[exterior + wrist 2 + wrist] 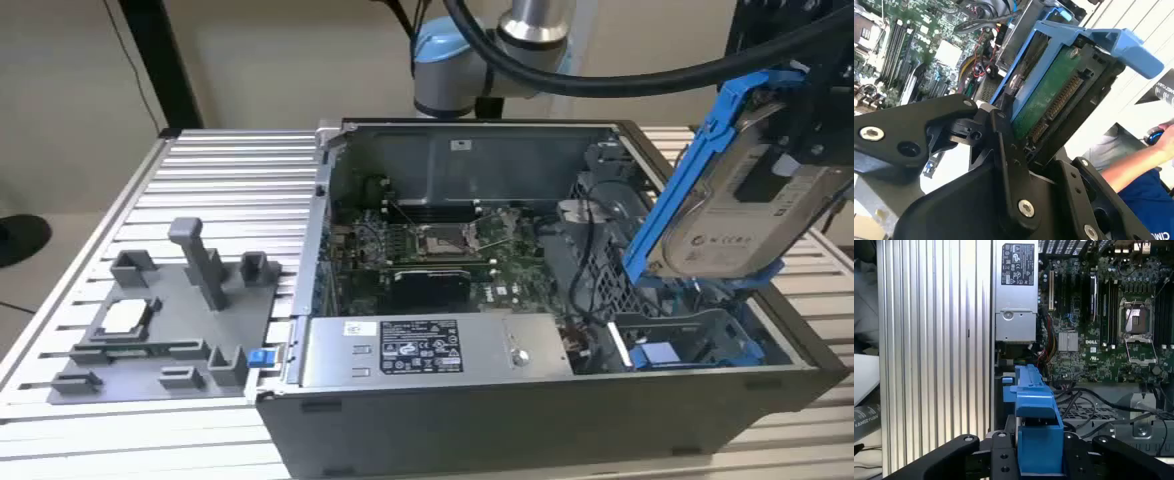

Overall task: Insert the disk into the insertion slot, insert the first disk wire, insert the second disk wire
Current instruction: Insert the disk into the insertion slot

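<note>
The disk (727, 220) is clamped in the gripper (1036, 442), whose black fingers press on it from both sides, and it hangs tilted, one end high, over the exterior view's right end of the open computer case (534, 420). In the second wrist view its green circuit board (1046, 95) and the row of pins at its connector (1066, 97) lie bare, ringed by the blue carrier (1089, 37). By its looks it is a stiff, fairly heavy metal block that will not bend, while the plastic carrier is likely to flex a little and its smooth sides could slip under a loose hold. The best place to hold it is probably across the carrier's long sides, as now, clear of the board and the pins, which would suffer from a knock. Just below the lower end of the disk sits the insertion slot (707, 335), its blue rails and perforated metal open; the disk is not yet in it. Loose black cables (1089, 405) lie near there. Further in are the motherboard (441, 250) and the grey power-supply box (420, 350). Beyond the case a grey plastic tray (160, 330) rests on the ribbed metal table (227, 190), and a person's arm (1139, 160) shows off to the side.
</note>
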### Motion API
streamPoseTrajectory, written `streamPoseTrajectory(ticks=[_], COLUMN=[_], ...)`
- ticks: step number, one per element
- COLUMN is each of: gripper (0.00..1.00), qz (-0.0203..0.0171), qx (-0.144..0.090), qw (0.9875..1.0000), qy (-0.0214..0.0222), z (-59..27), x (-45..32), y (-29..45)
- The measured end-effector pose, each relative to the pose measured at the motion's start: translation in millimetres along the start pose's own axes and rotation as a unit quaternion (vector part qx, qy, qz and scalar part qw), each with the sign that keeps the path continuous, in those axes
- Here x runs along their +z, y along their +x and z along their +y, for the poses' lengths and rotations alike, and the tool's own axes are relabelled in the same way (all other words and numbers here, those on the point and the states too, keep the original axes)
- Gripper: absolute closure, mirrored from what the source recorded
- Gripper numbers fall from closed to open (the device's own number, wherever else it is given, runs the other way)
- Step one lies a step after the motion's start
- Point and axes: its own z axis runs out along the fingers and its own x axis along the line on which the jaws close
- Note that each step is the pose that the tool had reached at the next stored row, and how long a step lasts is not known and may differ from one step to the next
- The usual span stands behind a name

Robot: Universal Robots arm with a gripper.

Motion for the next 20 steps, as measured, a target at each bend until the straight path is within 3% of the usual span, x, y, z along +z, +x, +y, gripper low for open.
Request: streamPoseTrajectory(ticks=[10,20], gripper=[1.00,1.00], qz=[0.0001,0.0000], qx=[0.000,0.000], qw=[1.0000,1.0000], qy=[0.0000,0.0000], z=[-0.1,-2.7], x=[2.5,10.7], y=[0.1,0.6])
